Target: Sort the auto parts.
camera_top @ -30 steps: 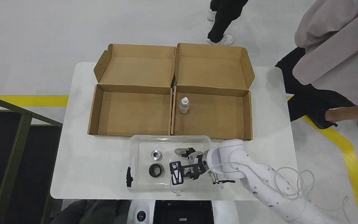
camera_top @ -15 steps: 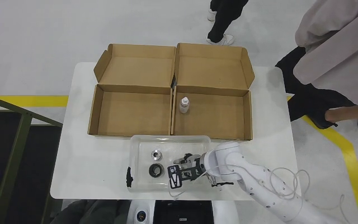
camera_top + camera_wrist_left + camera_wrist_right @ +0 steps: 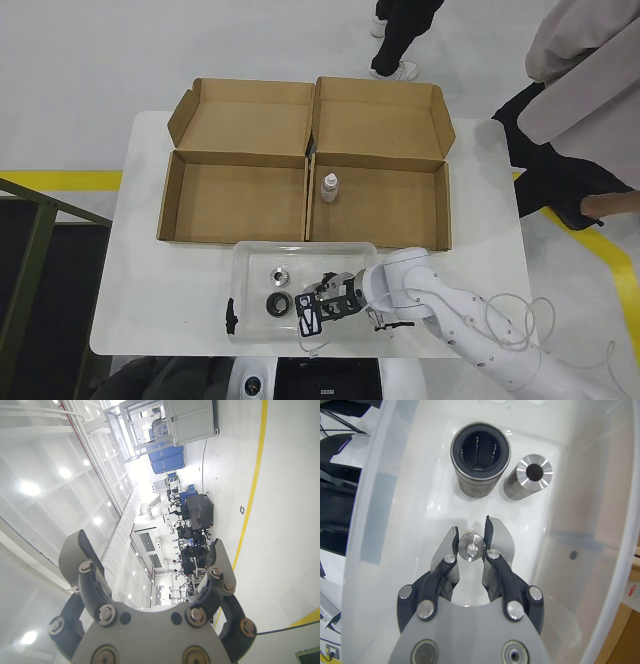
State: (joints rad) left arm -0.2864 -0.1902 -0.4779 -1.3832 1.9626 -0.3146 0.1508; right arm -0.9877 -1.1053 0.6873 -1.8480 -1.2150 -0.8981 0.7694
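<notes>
Auto parts [image 3: 278, 302] stand in the clear tray [image 3: 248, 262] at the table's [image 3: 140, 250] near edge in the top view, the right gripper [image 3: 308, 316] beside them inside the tray. In the left wrist view the left gripper [image 3: 148, 540] points up into the hall, fingers [image 3: 82, 547] wide apart and empty. In the right wrist view the fingers [image 3: 492, 535] clamp a small metal stud [image 3: 472, 550] inside the tray, near a black-ringed bearing [image 3: 480, 470] and a steel sleeve [image 3: 527, 480] standing side by side.

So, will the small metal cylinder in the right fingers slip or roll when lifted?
Likely heavy for its size: the small metal cylinder looks solid. Its polished side may slip between the fingers; dropped, it could roll.
</notes>
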